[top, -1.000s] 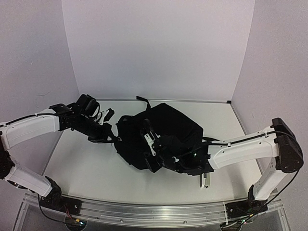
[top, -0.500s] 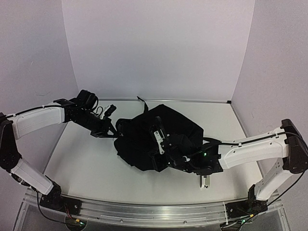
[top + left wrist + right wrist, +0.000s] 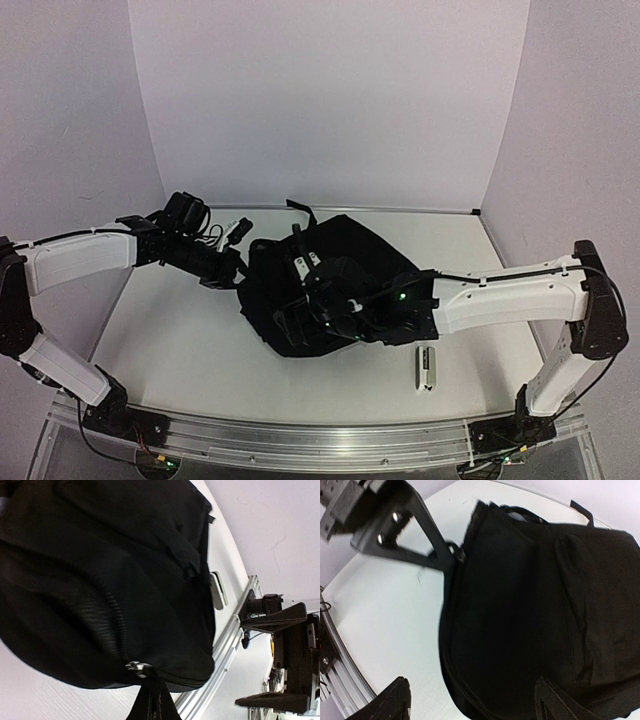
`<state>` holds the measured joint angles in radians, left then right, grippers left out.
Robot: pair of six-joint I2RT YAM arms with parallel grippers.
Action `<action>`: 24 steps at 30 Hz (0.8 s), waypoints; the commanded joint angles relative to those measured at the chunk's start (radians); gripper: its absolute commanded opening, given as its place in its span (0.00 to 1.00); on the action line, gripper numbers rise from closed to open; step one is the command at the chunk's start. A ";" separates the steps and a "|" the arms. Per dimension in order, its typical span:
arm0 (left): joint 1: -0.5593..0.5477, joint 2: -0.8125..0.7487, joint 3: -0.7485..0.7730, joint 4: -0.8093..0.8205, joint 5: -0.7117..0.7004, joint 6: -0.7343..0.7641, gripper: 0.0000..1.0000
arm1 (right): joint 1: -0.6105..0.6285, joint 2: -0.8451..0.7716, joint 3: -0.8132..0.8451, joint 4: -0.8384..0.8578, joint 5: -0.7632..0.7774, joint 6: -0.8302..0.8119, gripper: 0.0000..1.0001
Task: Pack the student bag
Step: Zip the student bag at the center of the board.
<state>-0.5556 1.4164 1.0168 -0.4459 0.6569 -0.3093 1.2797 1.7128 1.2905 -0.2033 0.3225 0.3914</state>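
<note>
Left gripper [image 3: 152, 697] is clamped tight, jaws pinched together right under the metal zip pull [image 3: 137, 667] on the rim of the student bag [image 3: 350, 270], so that's a firm hold on the bag's left edge. The right wrist view confirms it, with the dark fingers meeting the fabric at that same corner. Over to the right gripper [image 3: 472, 700]: fingers [image 3: 396, 700] spread wide, nothing between them, hanging above the black front panel and not touching it as far as I can see. From above, the right arm reaches in from the right side and lies across the bag's near half. The bag itself lies flat in the middle of the white bench [image 3: 170, 340], black fabric all round, one strap [image 3: 297, 208] poking out at the far side. Just beside the bag's near right corner, apart from it, a small grey-and-white object [image 3: 425, 368] sits on the bench; too small to say what it is. The aluminium rail [image 3: 300, 440] runs along the near edge
</note>
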 commanded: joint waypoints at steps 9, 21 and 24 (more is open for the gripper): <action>-0.055 -0.081 0.012 0.078 0.038 -0.064 0.00 | 0.005 0.213 0.198 0.041 0.041 -0.135 0.55; -0.055 -0.094 0.008 0.078 -0.078 -0.173 0.00 | 0.005 0.308 0.264 0.070 0.208 -0.146 0.08; -0.053 -0.106 -0.007 0.171 -0.118 -0.268 0.00 | 0.005 0.284 0.229 0.071 0.199 -0.136 0.00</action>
<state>-0.6043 1.3671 1.0148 -0.4263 0.5958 -0.4592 1.2808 2.0163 1.5209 -0.1733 0.4706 0.2459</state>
